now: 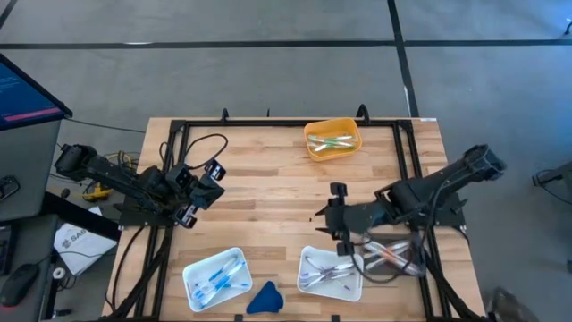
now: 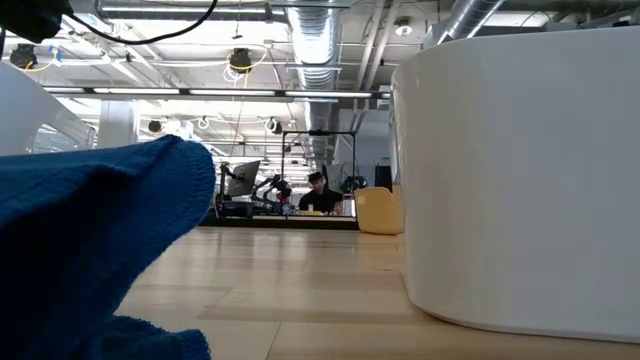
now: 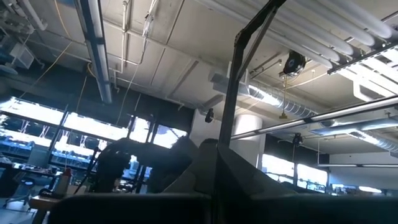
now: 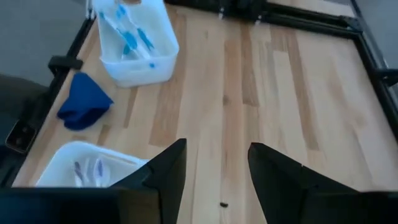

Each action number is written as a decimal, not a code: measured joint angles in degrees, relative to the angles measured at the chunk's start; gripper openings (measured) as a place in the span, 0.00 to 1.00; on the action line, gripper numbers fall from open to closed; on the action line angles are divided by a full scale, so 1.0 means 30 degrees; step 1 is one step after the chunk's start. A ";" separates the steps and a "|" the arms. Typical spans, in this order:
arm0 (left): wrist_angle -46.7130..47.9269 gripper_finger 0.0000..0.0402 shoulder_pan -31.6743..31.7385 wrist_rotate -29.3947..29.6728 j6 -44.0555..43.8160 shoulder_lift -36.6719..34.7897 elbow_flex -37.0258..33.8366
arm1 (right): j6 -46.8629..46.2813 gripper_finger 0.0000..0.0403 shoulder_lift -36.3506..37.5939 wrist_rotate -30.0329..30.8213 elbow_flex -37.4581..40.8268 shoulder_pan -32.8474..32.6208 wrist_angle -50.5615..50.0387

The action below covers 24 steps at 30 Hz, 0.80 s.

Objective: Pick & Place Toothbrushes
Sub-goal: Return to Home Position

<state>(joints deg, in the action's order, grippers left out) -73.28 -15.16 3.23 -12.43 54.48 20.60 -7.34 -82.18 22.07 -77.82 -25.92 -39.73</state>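
Note:
Toothbrushes lie in several trays. Green ones fill the yellow tray [image 1: 332,139] at the far edge. Blue ones lie in the near left white tray [image 1: 216,277] [image 4: 134,43]. Pale and purple ones lie in the near right white tray [image 1: 329,273] [image 4: 87,168]. Orange and pink ones lie in a clear tray [image 1: 391,255] under the right arm. My right gripper [image 1: 332,215] [image 4: 214,165] is open and empty over bare wood, just beyond the near right white tray. My left gripper [image 1: 192,192] waits at the table's left side, tipped up toward the ceiling.
A blue cloth lump [image 1: 265,298] [image 4: 84,102] [image 2: 90,240] lies at the near edge between the two white trays. A black frame [image 1: 179,130] borders the wooden table, and a black cable [image 1: 201,143] loops near the left arm. Bare wood spans the middle.

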 joint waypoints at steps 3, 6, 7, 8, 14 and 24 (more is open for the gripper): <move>0.0014 0.01 0.0000 0.0006 0.0000 0.0000 0.0000 | -0.0005 0.41 0.1283 -0.0803 0.2401 0.0936 0.1787; 0.0023 0.01 0.0000 0.0012 0.0003 0.0000 0.0000 | -0.0018 0.42 0.3033 -0.1800 0.5090 0.1843 0.4356; 0.0010 0.01 0.0000 0.0013 0.0012 0.0000 0.0000 | -0.0001 0.42 0.3782 -0.2101 0.5978 0.2101 0.5161; 0.0015 0.01 0.0000 0.0013 0.0011 0.0000 0.0000 | 0.0031 0.42 0.4543 -0.2431 0.6784 0.2360 0.5994; 0.0007 0.01 0.0000 0.0087 0.0029 0.0000 0.0000 | 0.0266 0.42 0.8940 -0.2900 1.1367 0.3623 0.9976; 0.0007 0.01 0.0007 0.0094 0.0069 0.0000 0.0000 | 0.0653 0.42 1.4332 -0.2907 1.5805 0.5138 1.3125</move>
<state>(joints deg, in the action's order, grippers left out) -73.25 -15.14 3.51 -12.22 54.48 20.60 -5.39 -39.18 13.34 -30.41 -10.51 -0.36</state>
